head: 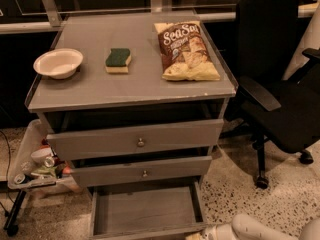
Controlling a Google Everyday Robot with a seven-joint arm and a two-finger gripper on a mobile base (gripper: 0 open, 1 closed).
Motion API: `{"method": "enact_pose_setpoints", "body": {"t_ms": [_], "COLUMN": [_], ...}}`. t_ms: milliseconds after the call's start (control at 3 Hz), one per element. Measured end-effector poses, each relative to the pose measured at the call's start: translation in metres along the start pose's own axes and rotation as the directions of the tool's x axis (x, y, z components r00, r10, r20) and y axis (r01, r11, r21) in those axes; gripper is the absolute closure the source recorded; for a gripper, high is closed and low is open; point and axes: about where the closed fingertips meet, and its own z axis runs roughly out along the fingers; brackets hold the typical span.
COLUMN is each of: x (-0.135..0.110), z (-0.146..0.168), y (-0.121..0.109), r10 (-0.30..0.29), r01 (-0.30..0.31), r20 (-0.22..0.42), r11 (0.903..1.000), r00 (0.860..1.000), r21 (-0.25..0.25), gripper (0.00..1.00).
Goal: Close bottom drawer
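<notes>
The bottom drawer (145, 210) of the grey cabinet (130, 91) is pulled far out. Its empty grey inside faces up, and its front panel runs along the lower edge of the view, with the knob out of sight. My gripper (202, 233) is at the bottom edge, right at the drawer's front right corner. Its white arm (255, 228) reaches in from the lower right. Most of the gripper is cut off by the frame edge.
The top drawer (137, 139) and middle drawer (142, 171) stand slightly out. On the cabinet top are a white bowl (57, 62), a green sponge (118, 60) and a chip bag (184, 50). A black office chair (280, 99) stands on the right and a cluttered tray (32, 171) on the left.
</notes>
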Motion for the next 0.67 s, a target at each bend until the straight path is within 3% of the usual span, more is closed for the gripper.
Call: {"method": "enact_pose_setpoints", "body": {"t_ms": [333, 667], "x": [0.001, -0.008], "z": [0.002, 0.012], "y": [0.0, -0.013], "r10": [0.006, 0.074], "r01": [-0.006, -0.073], "r20": [0.0, 0.082], "r11": [1.0, 0.9972], "r00": [1.0, 0.994], "r21": [-0.008, -0.019], "gripper": [1.0, 1.0]}}
